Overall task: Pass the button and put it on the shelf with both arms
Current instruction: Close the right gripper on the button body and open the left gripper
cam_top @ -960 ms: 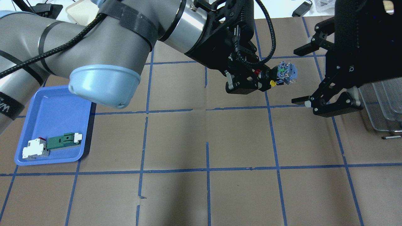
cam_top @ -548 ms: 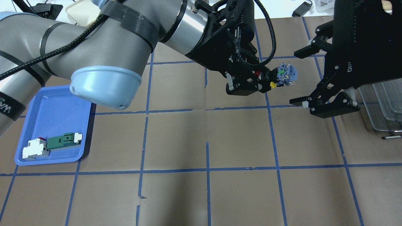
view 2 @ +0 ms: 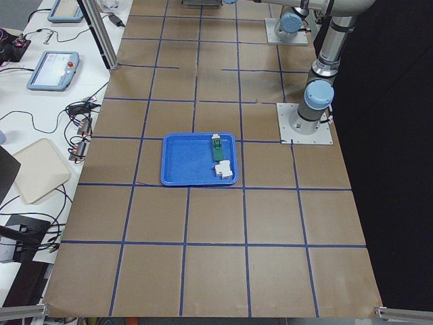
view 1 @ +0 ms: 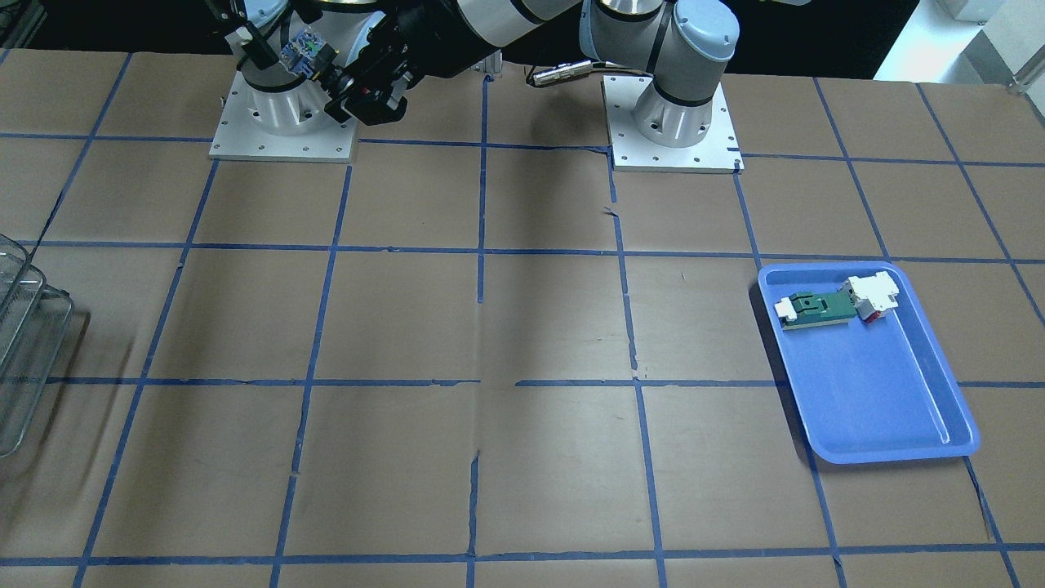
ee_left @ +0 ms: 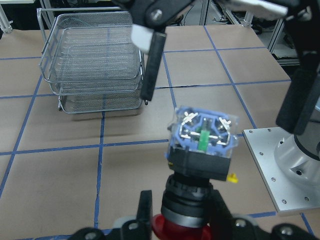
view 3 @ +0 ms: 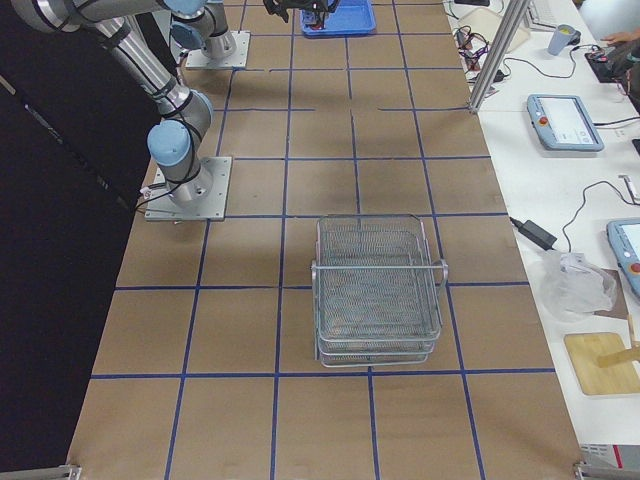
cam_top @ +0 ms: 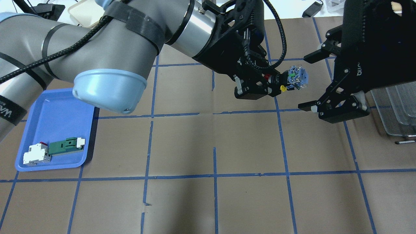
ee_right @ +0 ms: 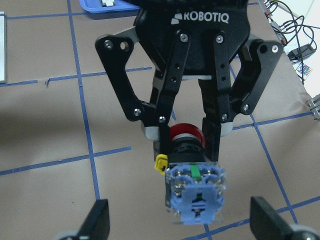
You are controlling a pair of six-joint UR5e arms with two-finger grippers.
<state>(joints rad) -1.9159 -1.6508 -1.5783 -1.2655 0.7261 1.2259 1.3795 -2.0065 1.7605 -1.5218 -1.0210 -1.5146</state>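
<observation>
button [ee_right: 194,195]: red cap, black collar, small yellow tab; blue and clear back block with a green centre and silvery contacts
left gripper [ee_right: 187,145]: black, white lettering, silvery screw heads
right gripper [cam_top: 304,82]: black, white pad at one fingertip
arms [cam_top: 107,42]: silver-grey tubes, pale-blue joint caps, black straps and cable
table [cam_top: 247,146]: brown cover, grid of blue tape lines
tray [cam_top: 55,107]: plain blue
flat part [cam_top: 63,147]: dark green, white at one end
block [cam_top: 34,154]: white with a bit of red
shelf [view 3: 378,290]: silvery wire mesh, fine criss-cross
base plates [view 1: 282,139]: pale silvery metal, dotted with dark screw holes
</observation>
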